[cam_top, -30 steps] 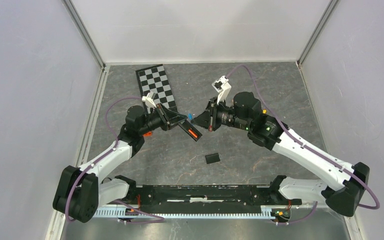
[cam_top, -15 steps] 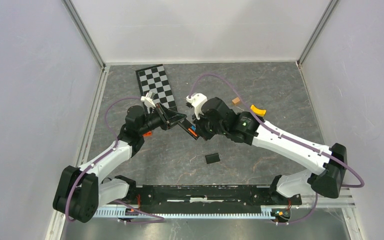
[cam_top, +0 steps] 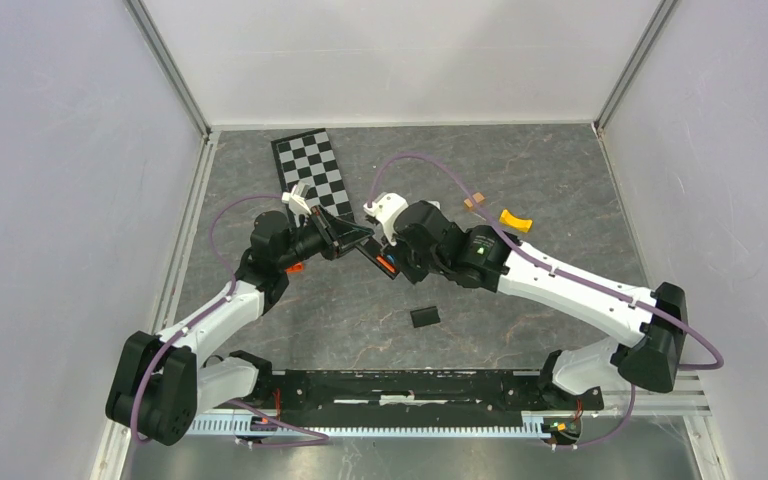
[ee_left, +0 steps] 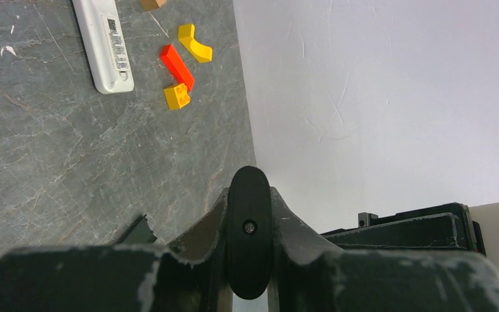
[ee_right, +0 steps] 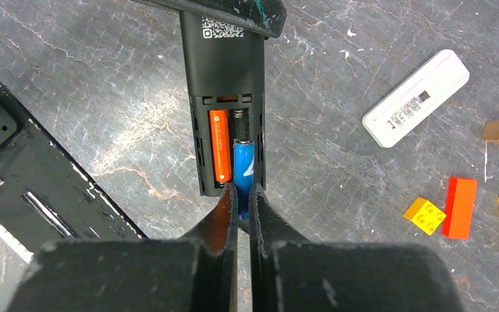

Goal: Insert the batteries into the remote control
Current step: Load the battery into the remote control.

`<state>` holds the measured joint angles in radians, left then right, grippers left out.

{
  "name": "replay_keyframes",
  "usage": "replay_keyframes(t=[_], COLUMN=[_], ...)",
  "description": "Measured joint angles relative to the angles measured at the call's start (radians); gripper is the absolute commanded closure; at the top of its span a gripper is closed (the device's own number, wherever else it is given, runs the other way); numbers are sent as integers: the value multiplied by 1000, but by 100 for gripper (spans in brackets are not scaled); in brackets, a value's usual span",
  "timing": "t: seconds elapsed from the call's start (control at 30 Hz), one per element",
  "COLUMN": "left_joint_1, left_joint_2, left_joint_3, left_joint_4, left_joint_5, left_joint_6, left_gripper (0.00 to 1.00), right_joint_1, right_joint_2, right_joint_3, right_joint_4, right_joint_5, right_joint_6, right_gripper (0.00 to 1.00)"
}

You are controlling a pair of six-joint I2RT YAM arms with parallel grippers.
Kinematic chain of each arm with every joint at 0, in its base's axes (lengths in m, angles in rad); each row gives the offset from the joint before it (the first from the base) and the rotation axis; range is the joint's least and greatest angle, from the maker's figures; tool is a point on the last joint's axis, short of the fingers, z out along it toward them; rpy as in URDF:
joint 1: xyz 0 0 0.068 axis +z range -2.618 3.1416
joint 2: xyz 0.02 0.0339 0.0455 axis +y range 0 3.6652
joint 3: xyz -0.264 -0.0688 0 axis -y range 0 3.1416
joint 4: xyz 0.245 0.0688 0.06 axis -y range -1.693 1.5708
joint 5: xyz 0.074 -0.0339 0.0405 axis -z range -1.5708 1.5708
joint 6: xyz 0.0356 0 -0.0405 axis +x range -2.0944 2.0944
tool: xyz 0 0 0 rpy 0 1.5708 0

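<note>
A: Where is the remote control (ee_right: 227, 97)?

B: Between the two arms, over the middle of the worktop (cam_top: 340, 320). The left jaws are clenched on it, and its battery bay is uncovered.

A: And the batteries?

B: The orange battery (ee_right: 219, 144) lies seated in one slot. The blue battery (ee_right: 243, 170) is pinched in the right jaws, with its far end in the neighbouring slot by the spring.

A: Anything else?

B: A white remote (ee_right: 416, 97) lies near some coloured blocks (ee_right: 458, 207), and a small black piece (cam_top: 425, 317) lies nearer the arm bases.
</note>
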<state>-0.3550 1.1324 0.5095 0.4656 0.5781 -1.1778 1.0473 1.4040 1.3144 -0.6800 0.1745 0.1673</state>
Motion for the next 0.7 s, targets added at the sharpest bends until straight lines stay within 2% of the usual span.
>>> replay_keyframes(t=[0.37,0.7], left_joint_1=[0,0], left_joint_2=[0,0], left_joint_3=[0,0], left_joint_4=[15,15], left_joint_5=[17,32], left_joint_6=[-14,-15], left_gripper=[98,98], right_joint_1=[7,13], right_joint_2=[31,43], right_joint_3=[10,26], right_joint_4=[1,-2], right_joint_5=[0,3], right_joint_6=[-16,-17], right_gripper=[98,82])
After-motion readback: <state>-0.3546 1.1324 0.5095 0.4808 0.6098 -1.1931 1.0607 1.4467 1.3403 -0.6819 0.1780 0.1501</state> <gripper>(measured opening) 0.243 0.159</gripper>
